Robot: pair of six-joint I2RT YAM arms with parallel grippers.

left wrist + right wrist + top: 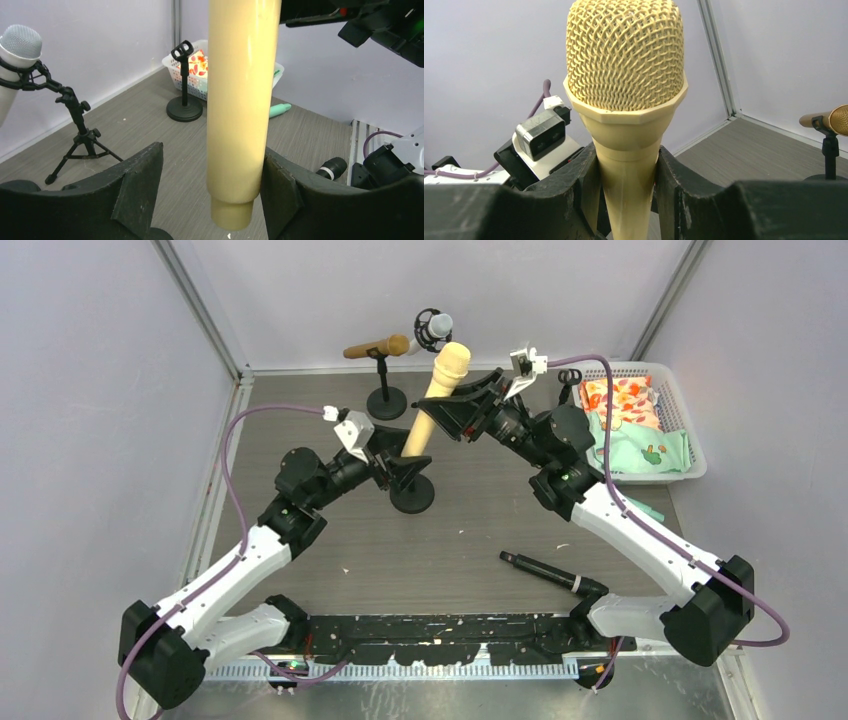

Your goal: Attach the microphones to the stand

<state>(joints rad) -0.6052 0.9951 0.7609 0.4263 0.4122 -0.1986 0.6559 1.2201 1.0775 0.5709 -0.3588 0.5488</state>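
Mesh in a fine cream-yellow weave domes the head of the cream microphone (626, 55), above a faceted collar and a smooth, glossy, tapering barrel. The right tool (626, 175) is clamped on the neck just under that collar, its matte black fingers pressed to both sides. The right arm is stretched forward and inward. The microphone is tilted, head up and away, with its stepped flat tail between the fingers of the left tool (212, 155). Those fingers stand apart around it, though one may just brush the barrel. The left arm reaches in high over a round black stand base (412, 496). A slim black microphone (545, 572) lies on the grey wood-grain table (470, 540).
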